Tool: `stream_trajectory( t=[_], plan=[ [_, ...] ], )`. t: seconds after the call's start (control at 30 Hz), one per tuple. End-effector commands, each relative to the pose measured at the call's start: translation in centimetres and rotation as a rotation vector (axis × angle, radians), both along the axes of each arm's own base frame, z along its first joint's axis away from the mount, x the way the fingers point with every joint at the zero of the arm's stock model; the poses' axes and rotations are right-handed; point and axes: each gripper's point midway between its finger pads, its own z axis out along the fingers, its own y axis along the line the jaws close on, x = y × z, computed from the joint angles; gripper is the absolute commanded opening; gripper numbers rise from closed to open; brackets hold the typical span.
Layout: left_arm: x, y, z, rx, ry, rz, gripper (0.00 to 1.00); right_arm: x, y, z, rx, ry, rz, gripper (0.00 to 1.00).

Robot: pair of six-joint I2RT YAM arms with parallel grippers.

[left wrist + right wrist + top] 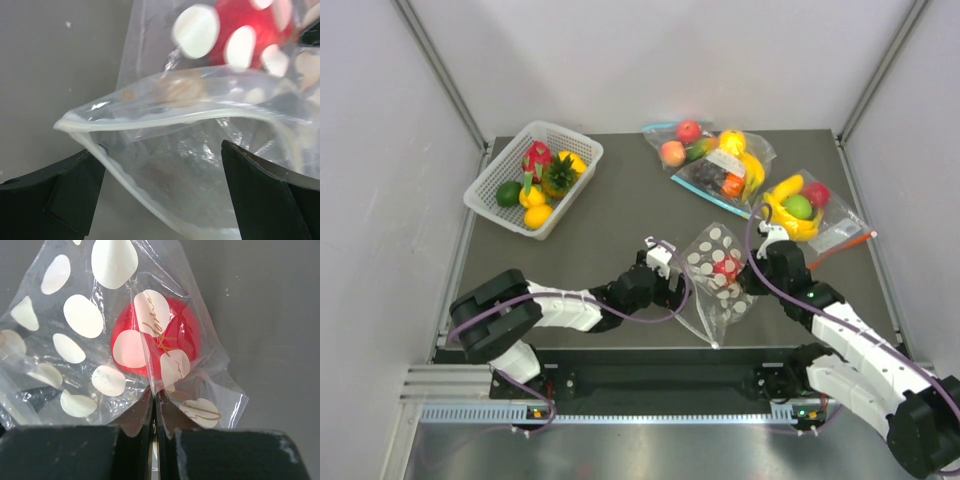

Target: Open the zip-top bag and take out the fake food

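The dotted zip-top bag (713,285) lies on the dark table between my two grippers. A small red piece (726,266) is inside it, and shows through the plastic in the right wrist view (170,335). My right gripper (156,401) is shut on a fold of the bag's plastic just below the red piece; in the top view it (752,272) is at the bag's right side. My left gripper (162,150) is open, its fingers wide apart on either side of the bag's gaping mouth (150,117); in the top view it (676,280) is at the bag's left edge.
A white basket (582,152) at the back left holds a pineapple (558,176), a pink dragon fruit and yellow and green fruits. Two undotted bags of fruit lie at the back right: a blue-strip bag (705,178) and a red-orange-strip bag (840,232).
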Motion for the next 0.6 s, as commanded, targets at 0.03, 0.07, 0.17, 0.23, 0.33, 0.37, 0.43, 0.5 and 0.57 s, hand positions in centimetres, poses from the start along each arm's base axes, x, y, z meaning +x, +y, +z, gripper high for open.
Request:
stream_trajectory(
  t=[0.03,0.07,0.17,0.23,0.33,0.37,0.43,0.5,0.57],
  plan=[
    [-0.4,-1.4,5.7,-0.115,-0.112,-0.065,0.99,0.5,0.4,2.7,0.052,-0.069,0.009,0.00],
    [-0.6,-1.4,6.4,-0.128,-0.120,-0.071,0.99,0.4,0.5,2.9,0.064,-0.072,0.010,0.00],
    [-1.4,-1.5,8.3,-0.157,-0.143,-0.098,0.99,0.3,0.9,4.1,0.104,-0.097,0.012,0.00],
    [-1.8,-1.5,9.0,-0.158,-0.146,-0.110,0.99,0.3,1.0,4.6,0.121,-0.107,0.010,0.00],
    [-2.2,-1.4,8.3,-0.138,-0.124,-0.121,0.99,0.5,1.4,5.7,0.147,-0.128,0.013,0.00],
    [-2.2,-1.3,7.9,-0.128,-0.114,-0.114,0.99,0.5,1.4,5.9,0.154,-0.135,0.011,0.00],
    [-2.5,-1.1,6.5,-0.091,-0.084,-0.114,0.99,0.6,1.1,6.1,0.149,-0.141,-0.006,0.00],
    [-2.4,-0.6,5.3,-0.054,-0.062,-0.086,0.99,0.6,0.9,6.0,0.141,-0.137,-0.019,0.00],
    [-2.7,0.1,4.0,-0.001,-0.036,-0.081,0.99,0.6,0.6,6.0,0.139,-0.141,-0.033,0.00]
  ],
)
